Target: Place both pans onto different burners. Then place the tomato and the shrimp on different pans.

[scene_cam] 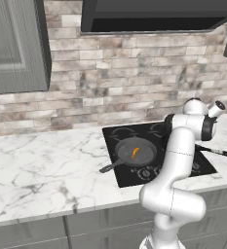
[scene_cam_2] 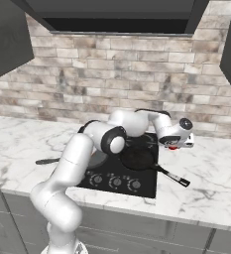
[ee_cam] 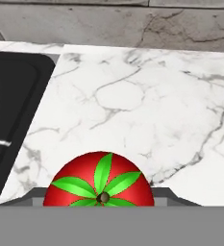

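The tomato (ee_cam: 100,185), red with a green top, rests on the marble counter (ee_cam: 132,105) just right of the black cooktop (ee_cam: 17,105). My gripper (ee_cam: 100,199) has a finger against each side of it. From the right base view, the gripper (scene_cam_2: 175,145) hangs over the tomato (scene_cam_2: 172,147), beside the black pan (scene_cam_2: 137,158) with its long handle. The grey skillet (scene_cam: 146,154) sits on a front burner with the orange shrimp (scene_cam: 135,152) lying in it. My arm hides most of the black pan in the left base view.
A range hood (scene_cam: 154,14) hangs over the cooktop (scene_cam: 116,141), with a brick wall behind. Knobs (scene_cam_2: 116,182) line the cooktop's front edge. Marble counter stretches left (scene_cam: 42,170) and right (scene_cam_2: 206,173). A dark cabinet (scene_cam: 12,44) hangs at upper left.
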{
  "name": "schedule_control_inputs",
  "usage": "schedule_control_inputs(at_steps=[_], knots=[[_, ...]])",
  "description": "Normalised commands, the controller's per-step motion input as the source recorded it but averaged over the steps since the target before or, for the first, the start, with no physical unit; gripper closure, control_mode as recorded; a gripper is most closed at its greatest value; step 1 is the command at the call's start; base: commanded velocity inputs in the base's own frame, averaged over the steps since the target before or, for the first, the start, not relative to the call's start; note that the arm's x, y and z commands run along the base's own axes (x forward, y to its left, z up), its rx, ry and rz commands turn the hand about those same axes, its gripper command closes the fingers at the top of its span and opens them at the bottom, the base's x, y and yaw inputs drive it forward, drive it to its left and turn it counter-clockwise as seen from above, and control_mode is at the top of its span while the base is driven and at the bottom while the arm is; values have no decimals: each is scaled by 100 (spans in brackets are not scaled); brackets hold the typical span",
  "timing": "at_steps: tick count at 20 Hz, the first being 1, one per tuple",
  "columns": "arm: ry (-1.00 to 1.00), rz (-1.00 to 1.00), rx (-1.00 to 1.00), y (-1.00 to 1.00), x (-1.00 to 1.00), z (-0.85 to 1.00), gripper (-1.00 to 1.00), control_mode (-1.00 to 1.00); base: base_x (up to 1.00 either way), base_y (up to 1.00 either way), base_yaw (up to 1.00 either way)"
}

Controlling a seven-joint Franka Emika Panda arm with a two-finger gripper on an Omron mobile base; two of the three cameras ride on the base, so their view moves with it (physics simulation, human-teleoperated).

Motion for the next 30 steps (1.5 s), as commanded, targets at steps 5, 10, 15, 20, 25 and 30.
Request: schedule_control_inputs(at_steps=[5, 10, 15, 20, 25, 30], knots=[[-5, 0, 0, 2, 0, 12, 100, -100, 0, 0, 0], [-9, 0, 1, 0, -9, 30, 100, -100, 0, 0, 0], [-6, 0, 0, 4, -19, 28, 100, -100, 0, 0, 0], [0, 0, 0, 14, -12, 32, 100, -100, 0, 0, 0], [2, 0, 0, 15, -8, 46, 100, -100, 0, 0, 0], [1, 0, 0, 16, -13, 46, 100, -100, 0, 0, 0]])
